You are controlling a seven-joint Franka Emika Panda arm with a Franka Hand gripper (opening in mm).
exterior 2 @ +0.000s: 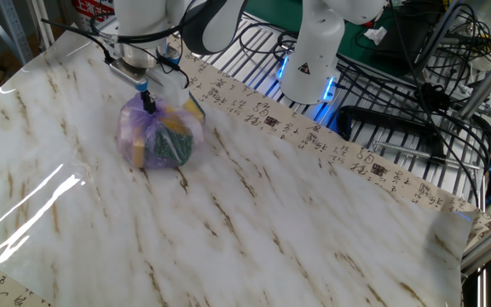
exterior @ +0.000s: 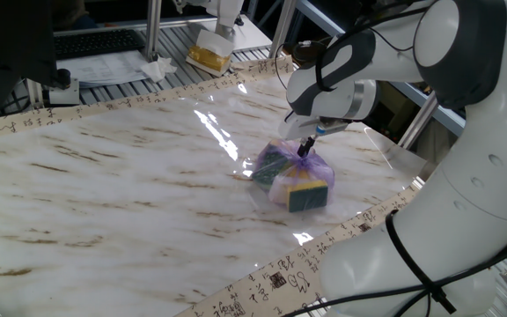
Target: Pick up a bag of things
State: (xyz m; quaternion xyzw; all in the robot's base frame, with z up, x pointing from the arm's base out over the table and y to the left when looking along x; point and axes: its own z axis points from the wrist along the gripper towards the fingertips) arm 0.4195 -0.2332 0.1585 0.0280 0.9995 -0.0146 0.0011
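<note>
On the marble table (exterior: 104,194), near the robot's edge, sits the bag of things (exterior: 292,179). The gripper (exterior: 305,146), fingers closed on its knot, holds soft, light plastic, probably slippery; the knot is the best grasp.

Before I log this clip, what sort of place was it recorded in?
Most likely a robotics lab: the arm's white base stands by a marble-patterned table, with tangled cables on metal racking behind. The hand is at the knot of a purple bag.
</note>
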